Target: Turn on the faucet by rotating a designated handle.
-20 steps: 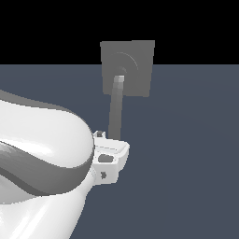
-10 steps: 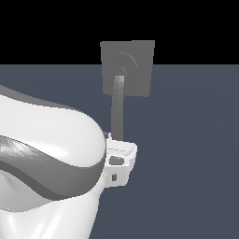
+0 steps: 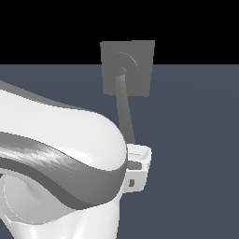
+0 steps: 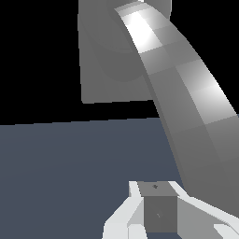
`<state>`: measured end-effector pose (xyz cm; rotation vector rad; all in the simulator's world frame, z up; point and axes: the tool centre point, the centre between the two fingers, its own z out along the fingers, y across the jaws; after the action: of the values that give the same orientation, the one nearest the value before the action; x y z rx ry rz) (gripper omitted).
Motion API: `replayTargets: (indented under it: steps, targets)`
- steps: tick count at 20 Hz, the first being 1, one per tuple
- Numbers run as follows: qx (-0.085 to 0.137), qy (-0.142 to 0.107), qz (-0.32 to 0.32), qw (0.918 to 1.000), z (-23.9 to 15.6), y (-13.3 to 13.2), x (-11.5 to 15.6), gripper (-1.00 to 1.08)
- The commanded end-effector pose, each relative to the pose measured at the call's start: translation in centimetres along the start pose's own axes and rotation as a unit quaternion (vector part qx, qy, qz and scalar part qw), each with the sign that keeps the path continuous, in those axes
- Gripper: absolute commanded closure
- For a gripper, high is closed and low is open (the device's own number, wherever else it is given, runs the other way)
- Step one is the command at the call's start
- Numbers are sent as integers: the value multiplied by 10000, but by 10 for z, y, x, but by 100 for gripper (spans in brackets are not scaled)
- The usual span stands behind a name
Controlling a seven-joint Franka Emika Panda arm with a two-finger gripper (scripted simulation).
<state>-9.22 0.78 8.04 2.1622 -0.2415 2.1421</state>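
Observation:
The faucet (image 3: 140, 60) is a small grey square plate standing upright at the back, also seen in the wrist view (image 4: 102, 56). Its handle (image 3: 125, 112), a long curved grey bar, hangs from the plate's hub and slants toward the exterior view's right. The bar's lower end meets my gripper (image 3: 138, 156), whose white hand sticks out from behind the arm. In the wrist view the fingers (image 4: 158, 205) appear closed together into one block, and the handle (image 4: 186, 93) runs past beside them, not between them.
My own bulky white-and-grey arm link (image 3: 56, 158) fills the lower left of the exterior view and hides most of the hand. A flat dark blue-grey floor (image 3: 196, 140) lies all around under a black background.
The gripper has slid toward the exterior view's right. The handle's lower end has swung the same way with it, so the bar now slants instead of hanging nearly straight down.

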Motion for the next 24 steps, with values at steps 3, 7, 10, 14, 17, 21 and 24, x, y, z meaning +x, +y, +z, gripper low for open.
replayTargets:
  steps: [3, 7, 10, 14, 17, 21, 24]
  targets:
    - [-156, 72, -44, 9998, 5, 34, 8, 108]
    - [-157, 73, -46, 9998, 5, 49, 9, 108]
    - [-157, 73, -46, 9998, 4, 61, 10, 108]
    - [-106, -138, -2, 9998, -2, 54, -7, 108]
    - [-110, -120, -6, 9999, -2, 62, 2, 108]
    - [-116, -98, -10, 9999, -1, 74, 14, 108]
    - [-121, -81, -14, 9999, -1, 82, 23, 108]
